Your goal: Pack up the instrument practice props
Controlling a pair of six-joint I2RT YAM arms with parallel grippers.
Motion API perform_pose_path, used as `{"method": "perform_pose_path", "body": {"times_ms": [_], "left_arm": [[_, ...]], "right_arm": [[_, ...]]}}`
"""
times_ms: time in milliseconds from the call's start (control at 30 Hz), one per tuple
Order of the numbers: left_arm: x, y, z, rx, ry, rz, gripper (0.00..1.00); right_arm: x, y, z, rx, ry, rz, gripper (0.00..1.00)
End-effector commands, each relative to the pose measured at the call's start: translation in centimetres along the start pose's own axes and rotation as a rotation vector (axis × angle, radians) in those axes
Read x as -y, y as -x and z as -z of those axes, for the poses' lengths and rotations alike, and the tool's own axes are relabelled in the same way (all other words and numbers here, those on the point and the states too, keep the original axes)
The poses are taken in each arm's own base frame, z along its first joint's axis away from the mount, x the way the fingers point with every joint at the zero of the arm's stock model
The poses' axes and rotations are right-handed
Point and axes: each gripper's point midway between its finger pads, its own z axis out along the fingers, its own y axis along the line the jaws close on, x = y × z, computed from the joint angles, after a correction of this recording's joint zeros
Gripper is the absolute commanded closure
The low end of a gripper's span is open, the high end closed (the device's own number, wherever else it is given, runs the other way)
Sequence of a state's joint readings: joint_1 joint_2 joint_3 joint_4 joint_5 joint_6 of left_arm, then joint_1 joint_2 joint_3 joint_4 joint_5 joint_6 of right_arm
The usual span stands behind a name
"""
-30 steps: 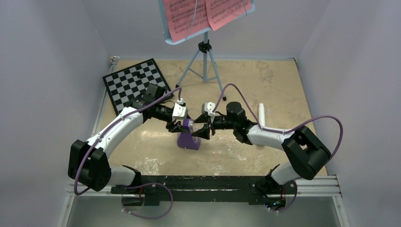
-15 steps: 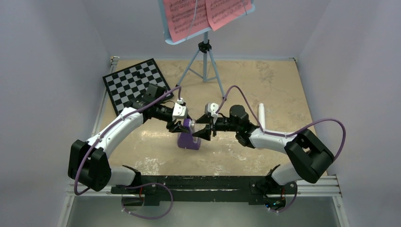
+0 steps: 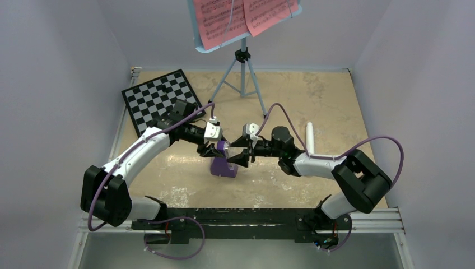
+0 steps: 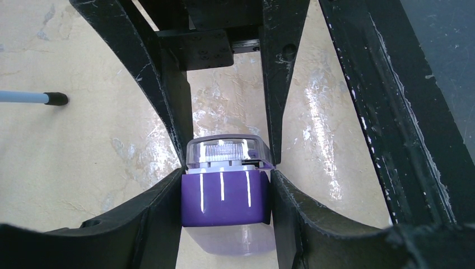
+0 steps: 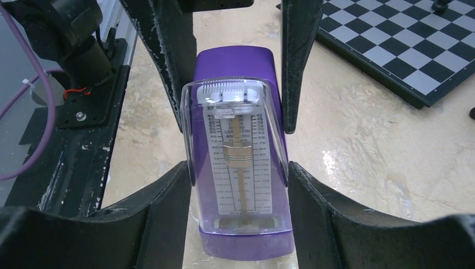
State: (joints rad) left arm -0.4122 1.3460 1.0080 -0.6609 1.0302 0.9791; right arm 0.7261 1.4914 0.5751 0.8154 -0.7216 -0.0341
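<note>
Since metronome point(image 3: 224, 163) needs steadying, left gripper point(image 4: 227, 179): clamped on its purple body point(image 4: 224, 202).
Right gripper point(image 5: 240, 168): clamped on its clear cover point(image 5: 227, 92).

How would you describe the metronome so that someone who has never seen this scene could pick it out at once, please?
Start at the beige table and find its middle, where the left gripper and right gripper meet from opposite sides. Clamped between them stands the metronome. It is the only purple wedge, with a clear cover over a scale and pendulum.
</note>
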Motion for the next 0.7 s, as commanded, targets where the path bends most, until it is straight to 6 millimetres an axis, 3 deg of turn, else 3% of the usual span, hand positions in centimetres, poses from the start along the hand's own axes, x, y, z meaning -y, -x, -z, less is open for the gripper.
{"method": "perform_pose_path", "body": {"times_ms": [0,367,567,667], "left_arm": [[1.2,-4.3,-0.5,-0.127,-0.03,0.09,0.99],[1.5,-4.3,-0.3,-0.129,-0.049,0.063,1.0],[1.6,-4.5,-0.3,-0.131,-0.054,0.084,1.0],[1.6,-4.3,-0.4,-0.121,-0.055,0.086,1.0]], "right_arm": [[-0.6,-0.8,-0.1,0.002,0.004,0.04,1.0],[-1.3,-3.0,0.7,-0.026,-0.006,-0.011,1.0],[0.8,-3.0,0.8,-0.043,-0.143,-0.114,1.0],[0.7,-3.3,0.7,-0.068,-0.132,-0.122,1.0]]}}
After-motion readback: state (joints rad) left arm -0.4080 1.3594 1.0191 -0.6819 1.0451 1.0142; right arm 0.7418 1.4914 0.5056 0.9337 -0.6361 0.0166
